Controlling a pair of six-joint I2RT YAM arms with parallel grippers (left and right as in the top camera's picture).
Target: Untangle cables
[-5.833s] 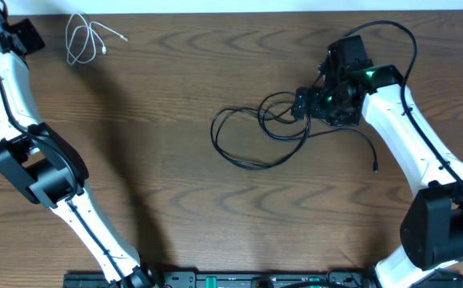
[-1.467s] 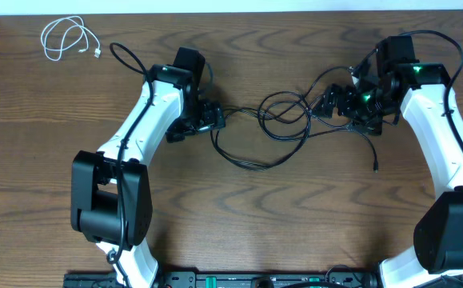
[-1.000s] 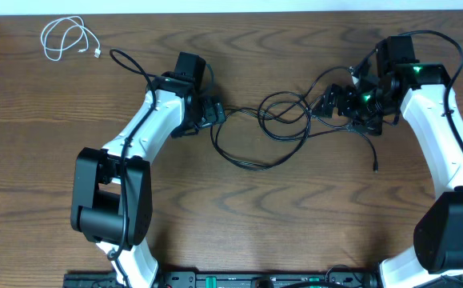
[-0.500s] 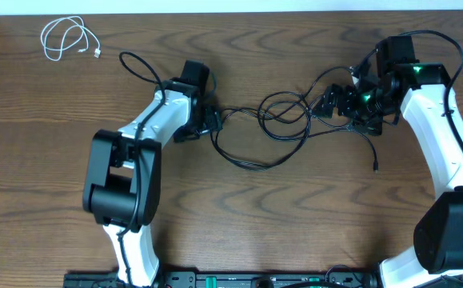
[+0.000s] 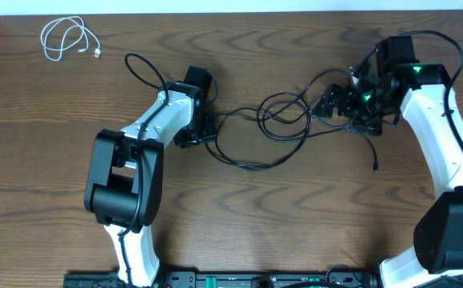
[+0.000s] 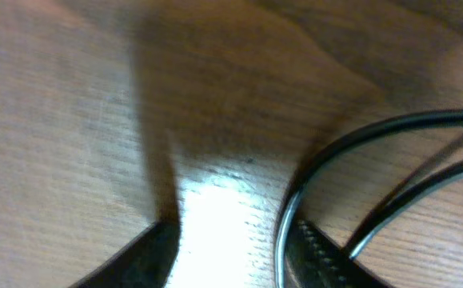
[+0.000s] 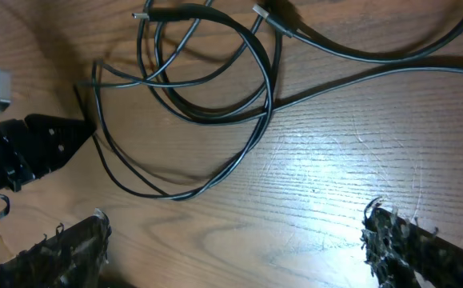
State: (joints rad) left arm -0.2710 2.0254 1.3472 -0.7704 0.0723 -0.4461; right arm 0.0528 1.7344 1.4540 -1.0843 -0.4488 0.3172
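1. Lying coiled at the far-left back corner of the surface (image 5: pixel 295 224), the white cable (image 5: pixel 65 38) is well apart from both arms.
2. The left end effector (image 5: pixel 205 128) is low over the surface at the left end of the black cables (image 5: pixel 267 120). Its jaws are partly released, with bare wood showing between them. One black loop runs just beside the inner face of one fingertip (image 6: pixel 315 250) and is not clamped.
3. The black cables lie in overlapping loops between the two arms.
4. The right end effector (image 5: pixel 333 102) is at the right edge of the tangle, fully released, with nothing between its jaws.
5. One black strand trails right to a small plug end (image 5: pixel 375 168).
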